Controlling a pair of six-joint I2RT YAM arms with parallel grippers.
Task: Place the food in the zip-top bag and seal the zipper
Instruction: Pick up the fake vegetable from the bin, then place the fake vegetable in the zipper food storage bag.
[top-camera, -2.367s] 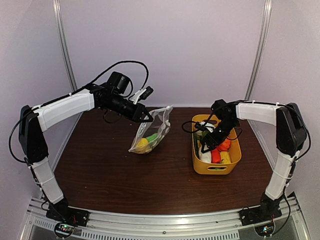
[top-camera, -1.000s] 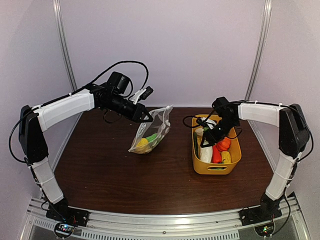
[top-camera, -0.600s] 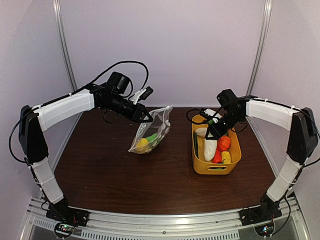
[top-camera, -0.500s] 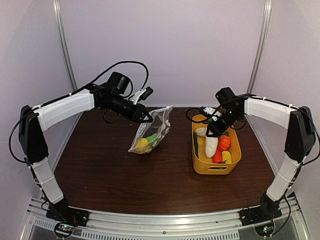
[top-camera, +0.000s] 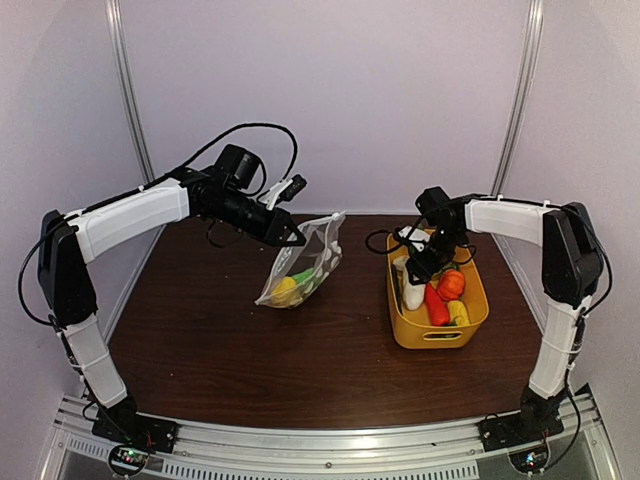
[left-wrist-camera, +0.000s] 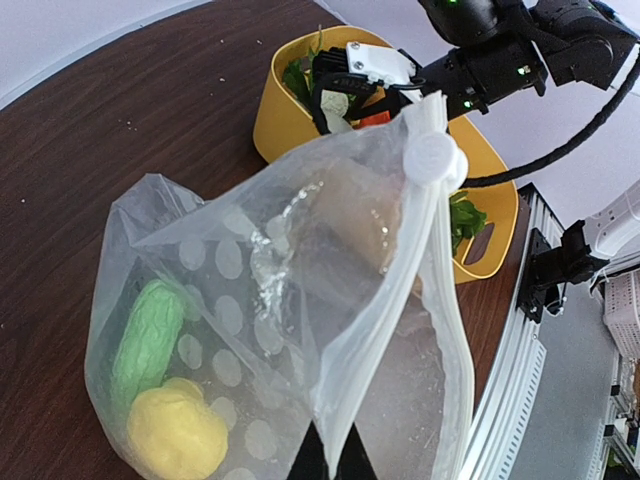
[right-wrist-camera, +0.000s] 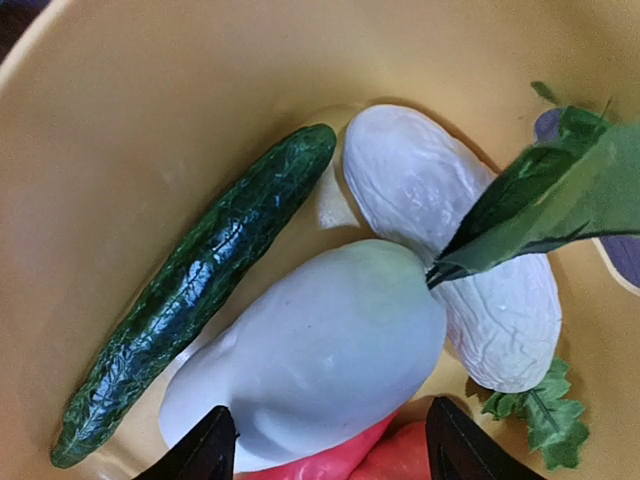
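No word, label, brand or number can be read in any view. The bag (left-wrist-camera: 250, 330) carries only pale round dots, and the basket (left-wrist-camera: 268, 120) is plain yellow.

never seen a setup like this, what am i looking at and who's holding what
Two robot arms are bolted at the near edge of a brown table. The wide picture comes from a fixed camera above and behind them; the other two come from a camera on each wrist. The left tool is pinched shut on a clear dotted zip-top bag with a yellow piece and a green piece inside. The right tool hangs open inside a yellow basket, over a white radish and a dark cucumber, holding nothing.
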